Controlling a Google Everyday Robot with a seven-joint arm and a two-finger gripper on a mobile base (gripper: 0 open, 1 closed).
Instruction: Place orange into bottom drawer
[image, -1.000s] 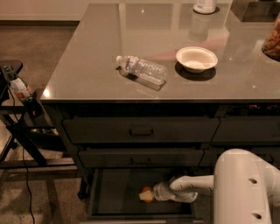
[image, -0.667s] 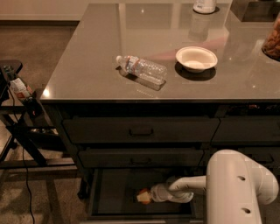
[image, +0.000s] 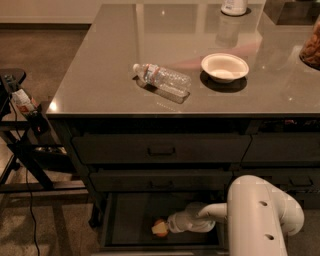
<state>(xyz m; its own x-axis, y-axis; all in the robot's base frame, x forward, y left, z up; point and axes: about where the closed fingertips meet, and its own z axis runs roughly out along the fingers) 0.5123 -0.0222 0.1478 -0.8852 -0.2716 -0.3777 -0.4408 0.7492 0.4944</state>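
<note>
The bottom drawer (image: 125, 220) is pulled open at the foot of the cabinet, showing a dark tray inside. The orange (image: 160, 228) is low inside it, near the front middle. My gripper (image: 167, 226) reaches into the drawer from the right on a white arm (image: 260, 220) and is right against the orange's right side. Whether the orange rests on the drawer floor cannot be told.
Two shut handled drawers (image: 161, 149) sit above the open one. On the counter lie a plastic water bottle (image: 162, 79) and a white bowl (image: 224, 67). A black stand with cables (image: 22, 117) is at the left of the cabinet.
The gripper and the orange have shifted slightly left inside the drawer, and the arm's white body has moved left with them.
</note>
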